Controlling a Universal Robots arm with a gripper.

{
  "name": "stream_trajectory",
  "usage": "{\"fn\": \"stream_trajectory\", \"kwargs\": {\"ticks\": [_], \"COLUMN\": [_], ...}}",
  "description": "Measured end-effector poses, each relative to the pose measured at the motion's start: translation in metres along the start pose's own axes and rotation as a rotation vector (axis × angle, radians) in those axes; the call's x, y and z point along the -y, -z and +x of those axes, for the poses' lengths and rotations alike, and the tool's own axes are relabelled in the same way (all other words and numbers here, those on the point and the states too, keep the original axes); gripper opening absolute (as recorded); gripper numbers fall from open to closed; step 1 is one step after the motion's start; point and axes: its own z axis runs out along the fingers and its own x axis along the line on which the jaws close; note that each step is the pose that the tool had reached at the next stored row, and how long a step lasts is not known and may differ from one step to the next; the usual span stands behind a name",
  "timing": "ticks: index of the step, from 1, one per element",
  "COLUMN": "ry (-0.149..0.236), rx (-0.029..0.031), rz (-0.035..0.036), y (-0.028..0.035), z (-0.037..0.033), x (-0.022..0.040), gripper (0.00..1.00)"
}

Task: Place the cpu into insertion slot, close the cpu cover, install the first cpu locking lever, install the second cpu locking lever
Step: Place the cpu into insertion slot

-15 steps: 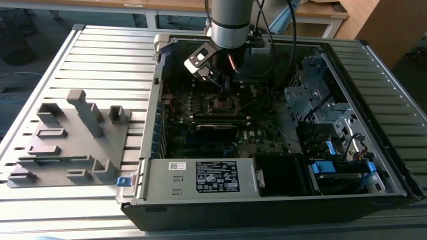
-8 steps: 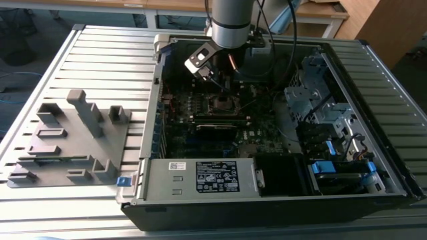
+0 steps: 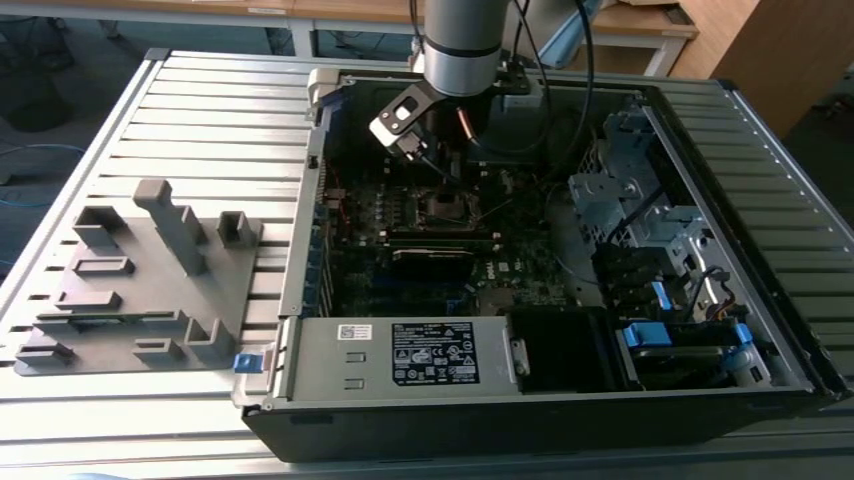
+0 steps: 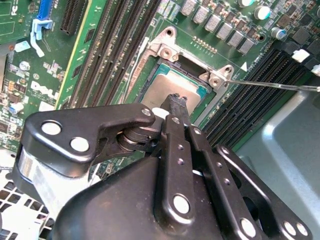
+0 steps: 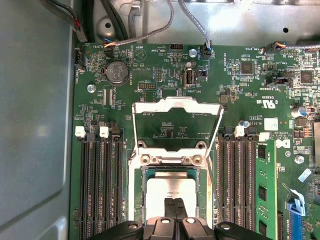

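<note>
Directly beneath the closed, empty pincer [image 5: 175, 202], the cpu [image 5: 169, 186] lies in the insertion slot [image 5: 142, 195].

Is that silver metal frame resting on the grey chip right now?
Apart. In the first wrist view the cpu cover is swung open, green board showing through its cut-out, and the cpu lies uncovered beside it.

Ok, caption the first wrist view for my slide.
The cpu sits in the insertion slot, cpu cover lying open beside it, gripper shut just above the cpu.
</note>
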Motion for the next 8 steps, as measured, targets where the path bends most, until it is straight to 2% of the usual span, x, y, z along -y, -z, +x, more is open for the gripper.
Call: {"fn": "stream_trajectory", "kwargs": {"ticks": [4,8], "ry": [0.0,0.0], "rx": [0.0003,0.0003], "rz": [0.0001,0.0001], "y": [-0.0001,0.0], "z": [0.0001,0.0001], "x": [-0.0035,-0.0041], "gripper": [0.11,0.11]}}
